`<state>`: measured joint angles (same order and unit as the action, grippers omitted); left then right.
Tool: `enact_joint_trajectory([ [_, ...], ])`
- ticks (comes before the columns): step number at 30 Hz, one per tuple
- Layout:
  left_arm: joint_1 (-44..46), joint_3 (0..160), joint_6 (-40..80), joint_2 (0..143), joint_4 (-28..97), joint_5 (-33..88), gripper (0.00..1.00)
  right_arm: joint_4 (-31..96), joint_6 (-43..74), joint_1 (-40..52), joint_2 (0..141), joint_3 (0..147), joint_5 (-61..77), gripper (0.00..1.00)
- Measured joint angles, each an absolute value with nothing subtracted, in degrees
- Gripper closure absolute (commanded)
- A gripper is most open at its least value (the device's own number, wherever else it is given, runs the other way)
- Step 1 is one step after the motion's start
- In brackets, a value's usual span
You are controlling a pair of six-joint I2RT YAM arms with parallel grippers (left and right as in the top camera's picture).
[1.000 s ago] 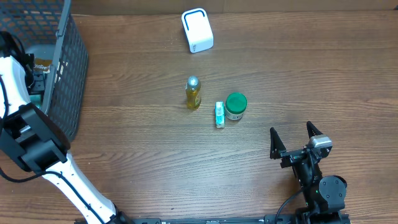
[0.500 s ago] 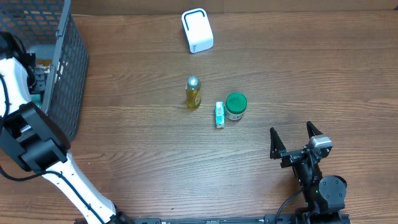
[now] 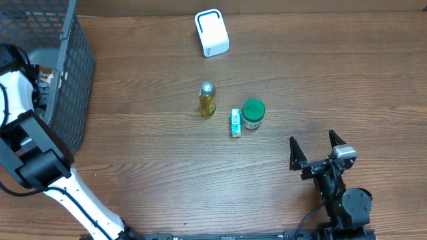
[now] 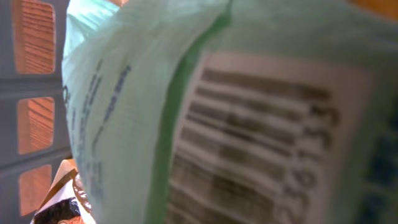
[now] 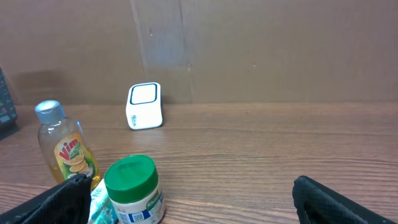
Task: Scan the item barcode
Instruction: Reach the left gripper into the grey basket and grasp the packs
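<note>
A pale green packet [image 4: 186,112] with a black barcode [image 4: 249,149] fills the left wrist view, pressed close to the lens. My left gripper [image 3: 42,83] reaches down inside the dark mesh basket [image 3: 75,60]; its fingers are hidden, so its hold cannot be judged. The white scanner [image 3: 211,33] stands at the table's back, also seen from the right wrist as a white scanner [image 5: 144,106]. My right gripper [image 3: 316,148] rests open near the front right, with nothing between its fingers [image 5: 336,199].
A yellow bottle [image 3: 207,99], a small teal box [image 3: 235,123] and a green-lidded jar [image 3: 253,113] stand together mid-table. From the right wrist, the bottle [image 5: 65,146] and the jar [image 5: 132,190] sit ahead and left. A cardboard wall [image 5: 249,43] backs the table.
My left arm has shifted slightly inside the basket. The right arm and the items on the table have not moved.
</note>
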<state>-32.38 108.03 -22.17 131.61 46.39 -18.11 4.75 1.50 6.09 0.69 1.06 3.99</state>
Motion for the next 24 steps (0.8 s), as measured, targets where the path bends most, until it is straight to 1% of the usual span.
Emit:
enact_joint_trajectory([
  [5,-32.36,109.16,-21.02,131.48,49.01,-18.44,0.78,4.75,1.52,6.09,0.69,1.06,4.01,0.0],
  [7,-32.34,110.28,-19.0,131.48,51.11,-17.65,0.81,4.78,1.5,6.09,0.69,1.06,3.99,0.0],
  [12,-31.59,116.07,-11.11,129.73,55.55,-12.88,0.81,4.78,1.52,6.09,0.69,1.06,3.99,0.0],
  [15,-30.57,118.78,-7.42,124.77,55.75,-11.9,0.82,4.78,1.5,6.09,0.69,1.06,4.01,0.0],
  [20,-28.08,122.74,-0.82,110.15,55.2,-9.5,0.8,4.78,1.52,6.09,0.69,1.06,3.99,0.0],
  [24,-25.67,124.81,4.58,98.04,56.75,-4.23,0.79,4.75,1.5,6.09,0.69,1.06,4.01,0.0],
])
